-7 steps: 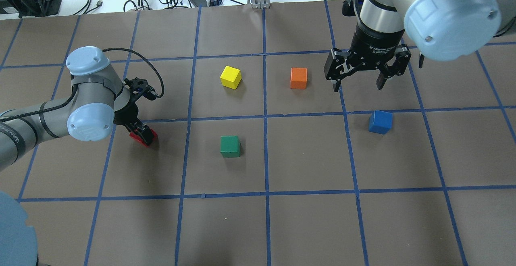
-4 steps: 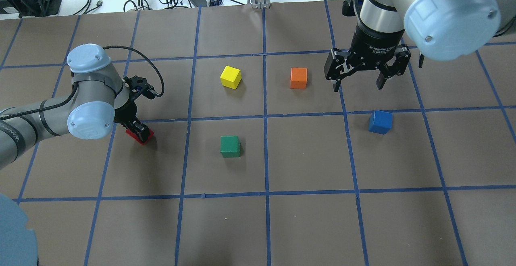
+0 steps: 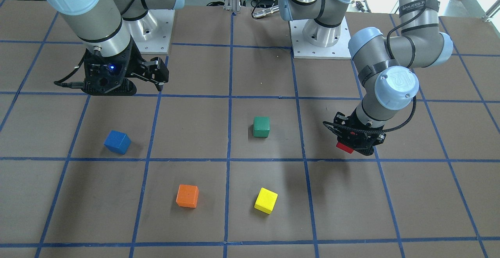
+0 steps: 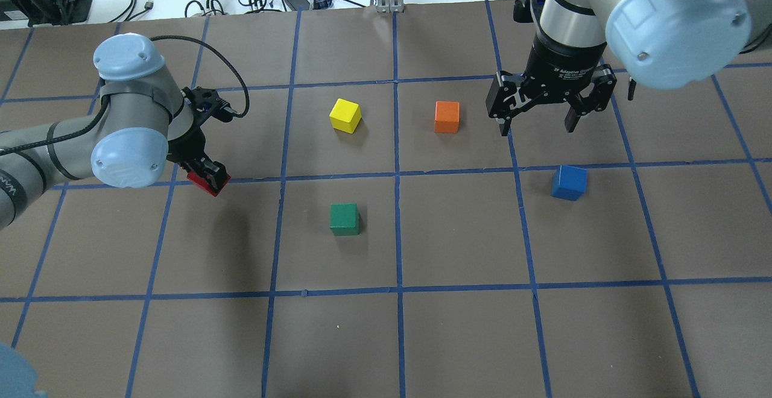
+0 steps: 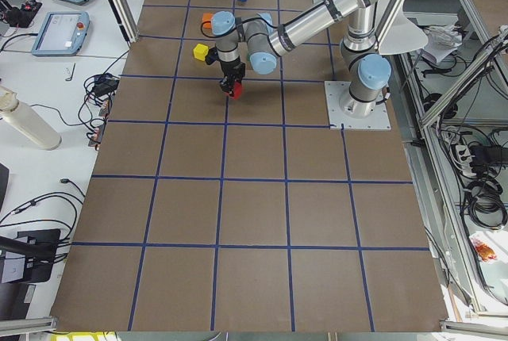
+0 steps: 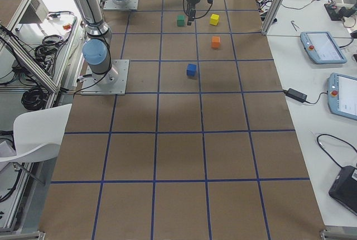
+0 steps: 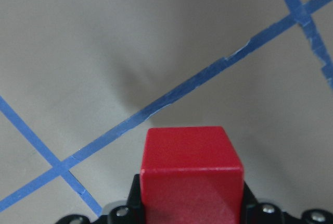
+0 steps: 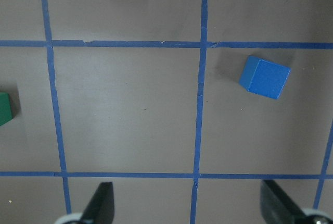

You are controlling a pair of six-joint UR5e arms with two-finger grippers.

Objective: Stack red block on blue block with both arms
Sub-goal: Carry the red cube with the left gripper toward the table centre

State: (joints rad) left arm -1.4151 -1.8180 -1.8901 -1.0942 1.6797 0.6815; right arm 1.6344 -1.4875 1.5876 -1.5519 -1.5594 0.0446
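My left gripper is shut on the red block and holds it above the table at the left. The red block fills the bottom of the left wrist view and also shows in the front view. The blue block lies on the table at the right, also in the front view and the right wrist view. My right gripper is open and empty, hovering above the table just beyond the blue block.
A yellow cube, an orange cube and a green cube lie in the middle of the brown table with its blue tape grid. Cables and gear lie beyond the far edge.
My left gripper has lifted the red block and moved it up and slightly away from the robot. The right arm has barely moved.
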